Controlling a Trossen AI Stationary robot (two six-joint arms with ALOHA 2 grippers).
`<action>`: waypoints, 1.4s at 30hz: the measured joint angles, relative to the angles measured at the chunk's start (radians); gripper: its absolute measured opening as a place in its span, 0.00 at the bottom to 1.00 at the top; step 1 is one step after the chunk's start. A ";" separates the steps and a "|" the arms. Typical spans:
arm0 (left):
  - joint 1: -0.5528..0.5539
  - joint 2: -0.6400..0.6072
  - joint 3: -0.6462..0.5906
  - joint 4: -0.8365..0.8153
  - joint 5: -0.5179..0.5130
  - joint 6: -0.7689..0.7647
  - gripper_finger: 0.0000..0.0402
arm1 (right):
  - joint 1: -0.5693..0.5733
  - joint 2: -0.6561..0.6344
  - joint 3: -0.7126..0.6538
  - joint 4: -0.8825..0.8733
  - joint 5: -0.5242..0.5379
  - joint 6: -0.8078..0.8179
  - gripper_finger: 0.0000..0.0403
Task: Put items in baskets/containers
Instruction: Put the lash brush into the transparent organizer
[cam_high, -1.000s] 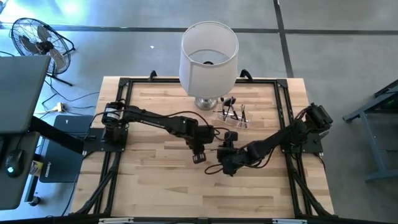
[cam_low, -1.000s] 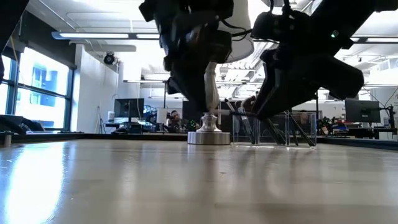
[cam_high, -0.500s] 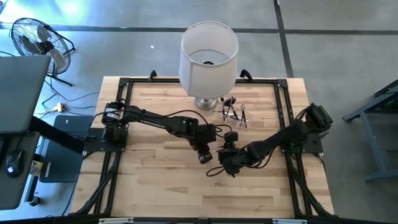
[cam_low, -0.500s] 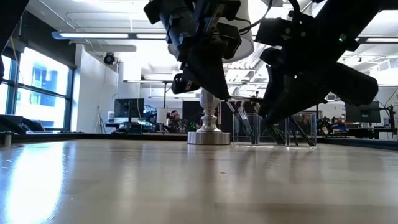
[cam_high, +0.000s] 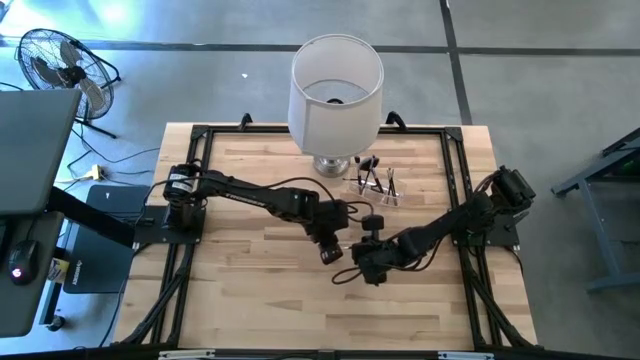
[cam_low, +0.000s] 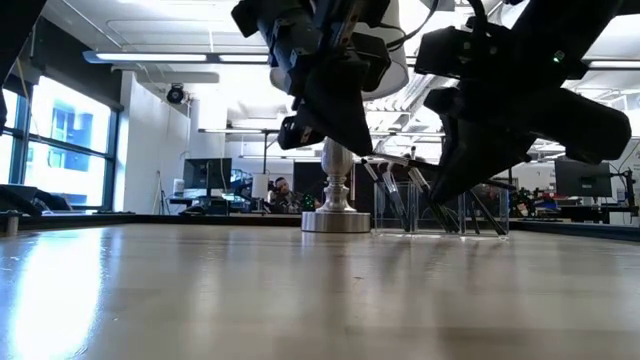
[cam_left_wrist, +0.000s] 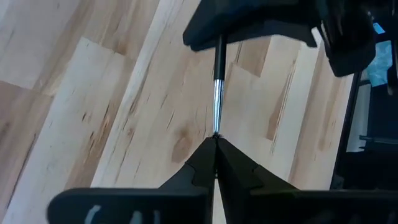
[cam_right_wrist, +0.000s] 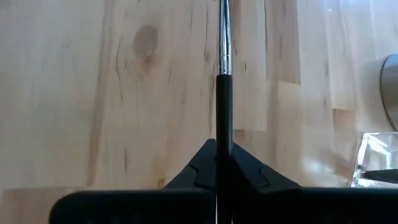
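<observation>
One thin makeup brush with a dark handle (cam_right_wrist: 224, 106) and a silver ferrule (cam_left_wrist: 216, 106) spans between my two grippers above the middle of the table. My left gripper (cam_left_wrist: 214, 142) is shut on its ferrule end. My right gripper (cam_right_wrist: 222, 144) is shut on its handle and shows as the dark block (cam_left_wrist: 249, 25) in the left wrist view. In the high view the left gripper (cam_high: 350, 213) and the right gripper (cam_high: 371, 224) almost meet. The clear plastic holder (cam_high: 378, 185), with several brushes leaning inside, stands beside the lamp base (cam_low: 335, 218). My left gripper pinches the brush between its two fingertips at the free end of the silver ferrule (cam_left_wrist: 215, 127). The fingers lie along the brush, which runs straight on from them to the other gripper, clear of the table. My right gripper pinches the dark handle (cam_right_wrist: 224, 134) between its two fingers. The fingers lie along the brush. The handle and ferrule run straight out ahead of them, lifted clear of the table.
A big white lampshade (cam_high: 335, 95) on a silver base stands at the table's far middle, just left of the holder (cam_low: 440, 205). The holder's corner also shows in the right wrist view (cam_right_wrist: 376, 158). Bare wooden tabletop (cam_high: 260, 290) lies toward the near edge.
My left gripper has moved a little toward the table's right edge, closer to my right gripper, and has turned somewhat. My right gripper has shifted slightly toward the near edge.
</observation>
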 joint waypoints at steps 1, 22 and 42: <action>0.000 0.000 0.000 0.005 -0.001 0.006 0.03 | 0.001 0.000 0.000 0.000 -0.003 0.012 0.02; -0.108 -0.391 -0.267 0.083 -0.351 0.332 0.24 | 0.064 -0.014 -0.064 0.031 -0.045 0.472 0.03; 0.017 -1.170 -1.354 0.952 -0.309 0.462 0.00 | 0.073 -0.189 -0.065 0.132 0.314 0.712 0.04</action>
